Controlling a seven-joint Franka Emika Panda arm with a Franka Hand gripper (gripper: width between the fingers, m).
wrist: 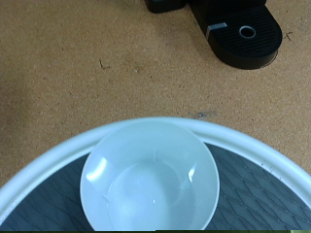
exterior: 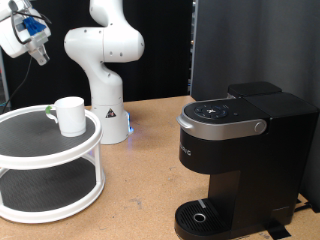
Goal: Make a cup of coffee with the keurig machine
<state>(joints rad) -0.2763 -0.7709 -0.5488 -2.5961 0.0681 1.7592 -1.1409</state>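
While the pincer (exterior: pixel 38 52) is raised high above the cup (exterior: pixel 70 115), nothing is gripped. Its opening cannot be told. The keurig machine (exterior: pixel 240 160) is seen shut on the desk (exterior: pixel 140 190).

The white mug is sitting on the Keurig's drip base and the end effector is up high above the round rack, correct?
Not quite. The exterior view shows the mug standing on the top tier of the round white rack, not on the drip base of the Keurig, which has nothing on it. The end effector is indeed up high above the rack.
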